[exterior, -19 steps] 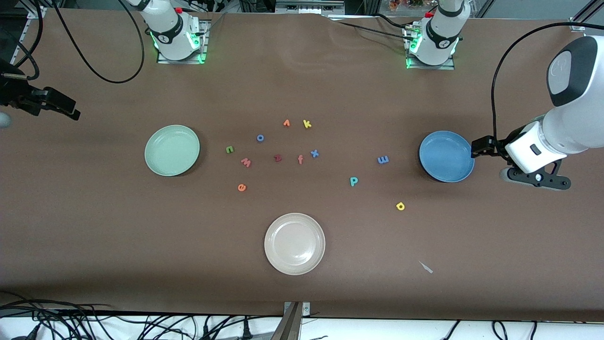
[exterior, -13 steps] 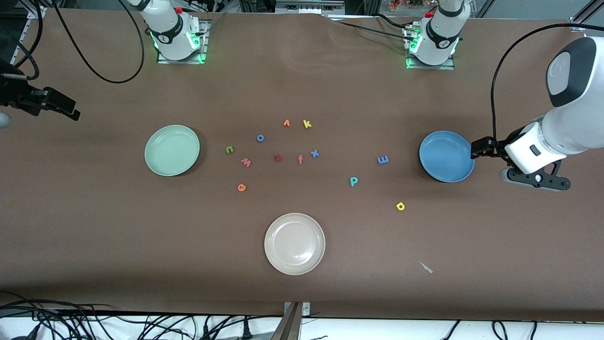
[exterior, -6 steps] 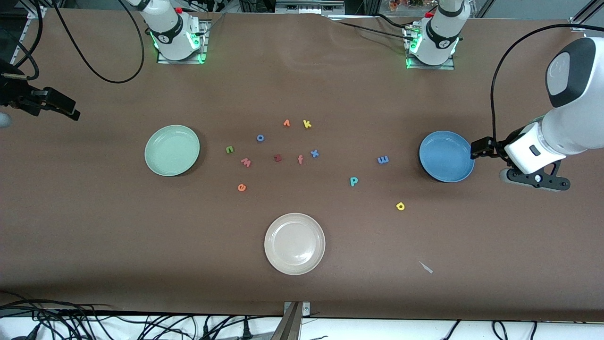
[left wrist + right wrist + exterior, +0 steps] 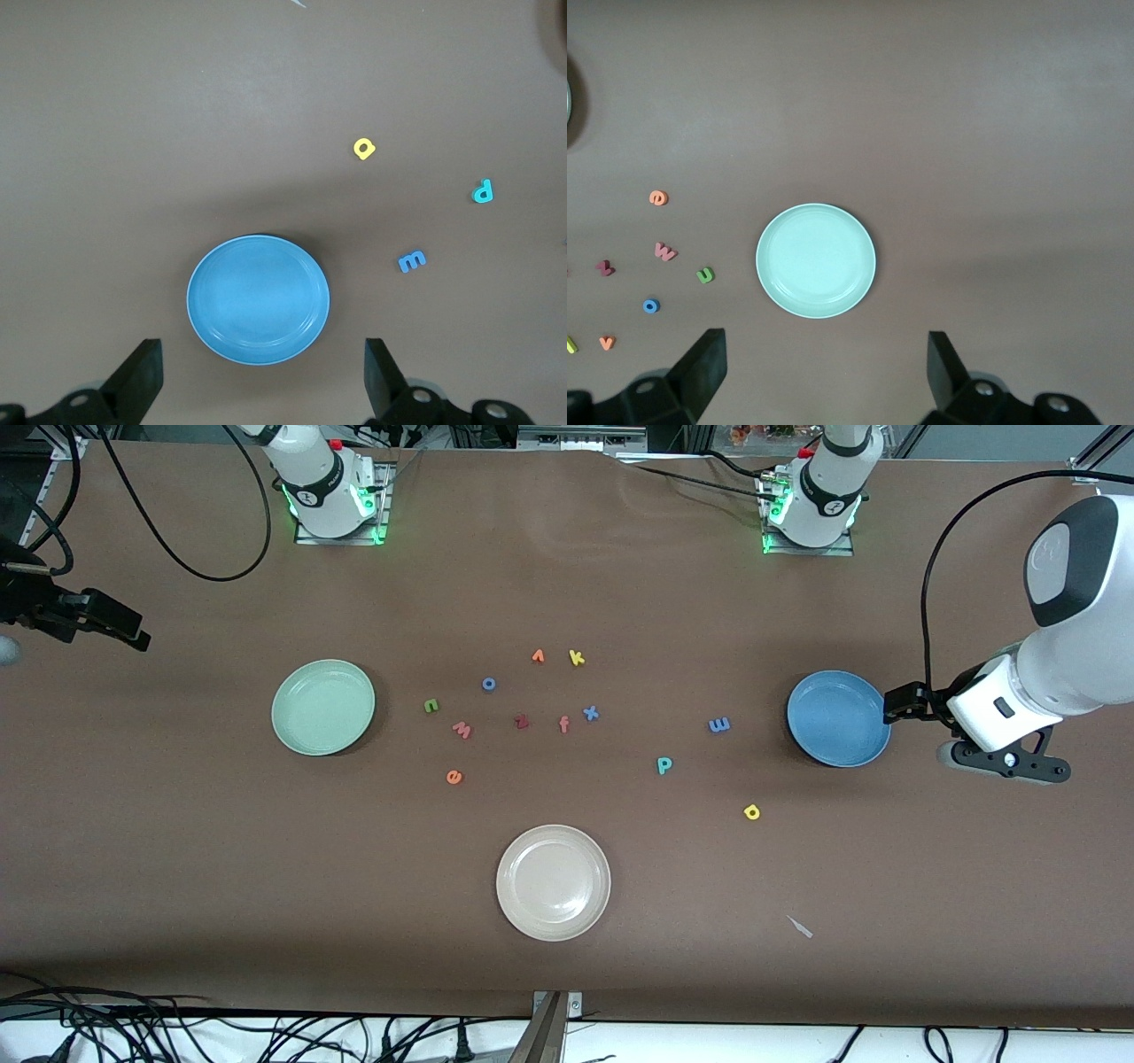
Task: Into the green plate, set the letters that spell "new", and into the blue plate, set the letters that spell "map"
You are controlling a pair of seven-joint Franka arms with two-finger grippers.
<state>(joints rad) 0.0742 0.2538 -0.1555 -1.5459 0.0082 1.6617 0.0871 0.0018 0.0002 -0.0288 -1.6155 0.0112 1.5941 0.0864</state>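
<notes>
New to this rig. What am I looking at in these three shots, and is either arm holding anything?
Two robot arms are bolted along one edge of a brown table. The wide picture comes from a high camera facing them; the other two come from cameras on each arm's wrist, looking straight down.

The left gripper hangs open over the table beside the blue plate. The right gripper hangs open past the green plate, at the right arm's end. Neither holds anything.

Between the plates lie small foam letters: green n, pink w, orange e, blue m, teal p, yellow a and several others. A beige plate sits nearest the front camera. All three plates are empty.
</notes>
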